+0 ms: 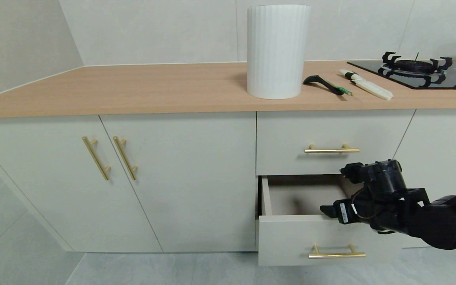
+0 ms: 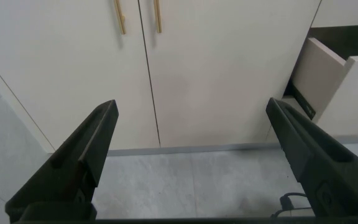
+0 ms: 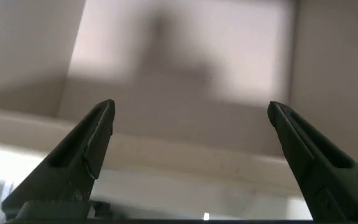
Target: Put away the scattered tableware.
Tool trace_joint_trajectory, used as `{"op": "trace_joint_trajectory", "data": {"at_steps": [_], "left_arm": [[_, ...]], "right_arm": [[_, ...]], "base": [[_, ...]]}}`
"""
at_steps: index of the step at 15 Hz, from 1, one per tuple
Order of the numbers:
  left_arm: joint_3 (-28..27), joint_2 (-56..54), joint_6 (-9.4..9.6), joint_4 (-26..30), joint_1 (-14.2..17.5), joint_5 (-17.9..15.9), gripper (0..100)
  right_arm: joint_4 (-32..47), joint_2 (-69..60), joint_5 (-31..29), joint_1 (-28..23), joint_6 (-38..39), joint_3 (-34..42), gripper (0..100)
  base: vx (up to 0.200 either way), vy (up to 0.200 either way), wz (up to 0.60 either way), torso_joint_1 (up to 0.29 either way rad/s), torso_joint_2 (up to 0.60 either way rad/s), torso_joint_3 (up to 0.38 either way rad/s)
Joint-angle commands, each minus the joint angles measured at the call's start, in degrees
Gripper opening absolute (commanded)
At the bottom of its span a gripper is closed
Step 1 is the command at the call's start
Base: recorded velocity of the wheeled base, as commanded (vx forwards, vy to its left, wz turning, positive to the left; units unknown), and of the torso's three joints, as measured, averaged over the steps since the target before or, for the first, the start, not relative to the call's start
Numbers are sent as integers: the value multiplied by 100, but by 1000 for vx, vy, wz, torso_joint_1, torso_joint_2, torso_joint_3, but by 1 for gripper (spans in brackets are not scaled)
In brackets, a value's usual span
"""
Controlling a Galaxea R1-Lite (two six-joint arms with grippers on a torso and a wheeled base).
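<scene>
Black-handled tool (image 1: 323, 84), white knife (image 1: 366, 84) lying upper right on countertop (image 1: 152, 87): prob light, stiff; grab mid-handle. R gripper (image 3: 190, 109) hanging spread, empty, over drawer (image 1: 291, 233); L gripper (image 2: 191, 106) spread too.

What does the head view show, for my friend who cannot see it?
The robot's open right tool hangs at the pulled-out lower drawer of a pale cabinet. On the wooden counter above are a tall white ribbed pot, a black-handled utensil and a white utensil, next to a stove.
</scene>
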Motion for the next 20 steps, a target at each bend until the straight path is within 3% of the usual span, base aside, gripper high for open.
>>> {"op": "trace_joint_trajectory", "data": {"at_steps": [1, 7, 12, 20], "left_arm": [[0, 7, 0, -1, 0, 3, 100], [0, 7, 0, -1, 0, -6, 100], [0, 7, 0, -1, 0, -6, 100], [0, 7, 0, -1, 0, -6, 100]], "right_arm": [[434, -391, 157, 54, -14, -39, 100], [1348, -637, 236, 212, -199, -100, 100], [3158, -945, 201, 397, -392, -452, 100], [4995, -1226, 166, 704, -1298, -469, 100]], "base": [[0, 0, 0, 0, 0, 0], [0, 0, 0, 0, 0, 0], [0, 0, 0, 0, 0, 0], [0, 0, 0, 0, 0, 0]]}}
